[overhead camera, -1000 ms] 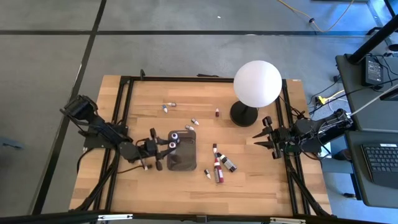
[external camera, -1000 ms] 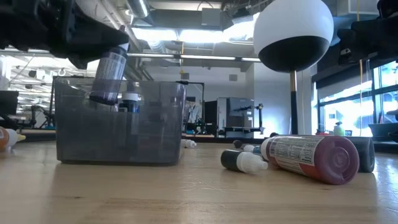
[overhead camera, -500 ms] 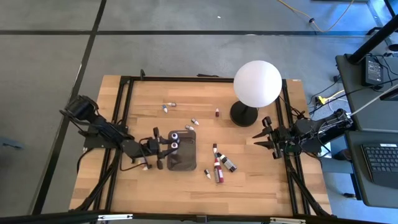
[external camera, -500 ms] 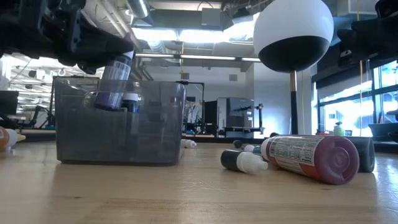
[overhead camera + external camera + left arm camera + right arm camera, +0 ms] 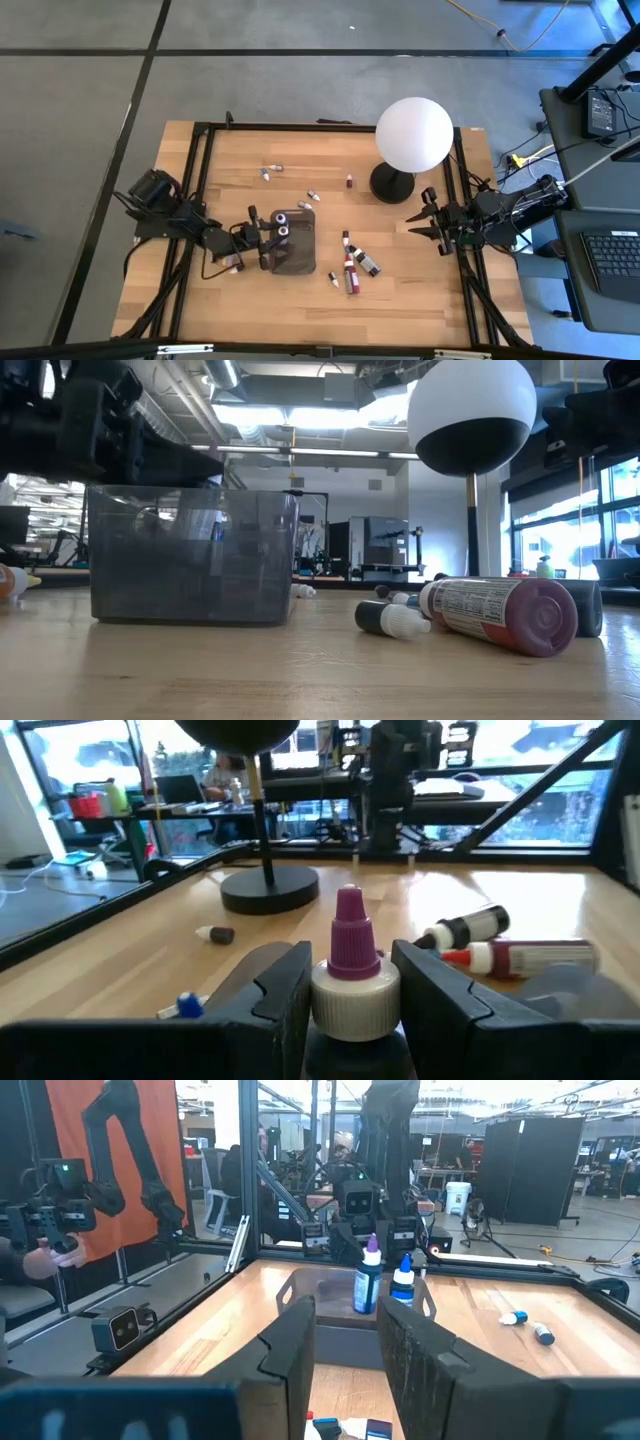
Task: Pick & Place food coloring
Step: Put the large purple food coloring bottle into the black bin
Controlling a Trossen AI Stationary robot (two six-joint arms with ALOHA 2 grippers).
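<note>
Left claw: the left gripper (image 5: 268,233) holds a purple-capped bottle (image 5: 349,982) of food coloring, one dark finger on each side of its neck, the cap standing up between them.

What has changed: a second ago the bottle hung tilted above the rim of the dark grey tray (image 5: 190,560); now it has come down inside, upright, and the low view shows it only dimly through the tray wall under the arm.

Where the bottle is: in the tray, just beside a blue-capped bottle (image 5: 402,1283) that stands there already.

Meaning for the task: I judge this bottle is as good as placed; only the release and the lift away remain.

Beyond the claw: more bottles lie on the table (image 5: 400,290) on the far side of the tray, among them a large red bottle (image 5: 495,613) on its side, and small ones near the globe lamp (image 5: 412,135).

Right claw: the right gripper (image 5: 428,222) waits at the table's right edge, fingers close together, empty.
</note>
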